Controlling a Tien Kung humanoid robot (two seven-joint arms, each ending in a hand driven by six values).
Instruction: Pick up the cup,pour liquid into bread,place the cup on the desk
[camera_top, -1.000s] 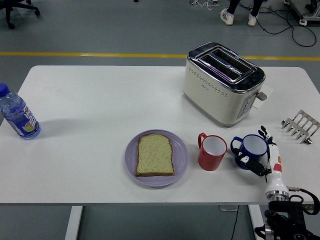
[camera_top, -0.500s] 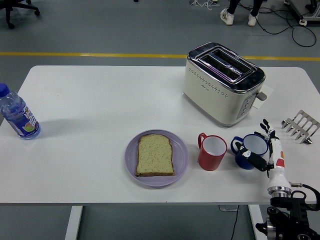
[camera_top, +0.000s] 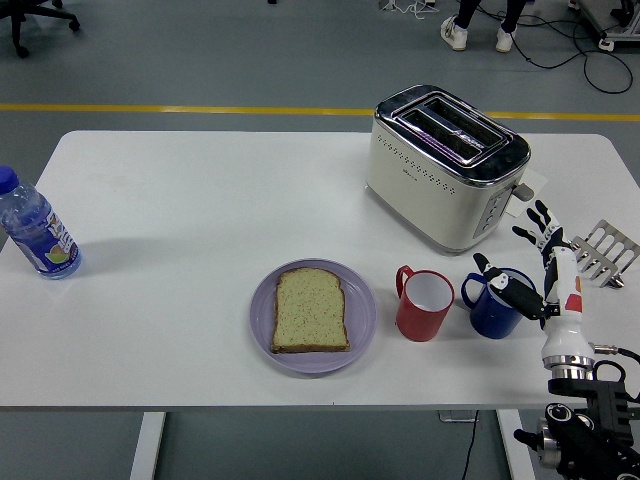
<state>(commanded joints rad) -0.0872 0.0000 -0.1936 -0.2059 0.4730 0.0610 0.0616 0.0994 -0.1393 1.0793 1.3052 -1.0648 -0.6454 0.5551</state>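
A slice of bread (camera_top: 311, 310) lies on a lilac plate (camera_top: 362, 332) near the table's front middle. Just right of the plate stands a red cup (camera_top: 424, 303), upright and white inside. A blue cup (camera_top: 492, 311) stands next to it on the right, its handle toward the red cup. My right hand (camera_top: 520, 255) comes up from the lower right corner and hangs at the blue cup's right side. Its fingers (camera_top: 538, 216) are spread, pointing toward the toaster, and its thumb lies over the cup's rim without closing on it. The left arm is out of view.
A cream toaster (camera_top: 445, 165) stands behind the cups. A metal toast rack (camera_top: 603, 250) sits near the right edge, close to my right hand. A water bottle (camera_top: 35, 230) stands at the far left edge.
My right hand has risen, and its fingers now spread above the blue cup. The cups stay on the table.
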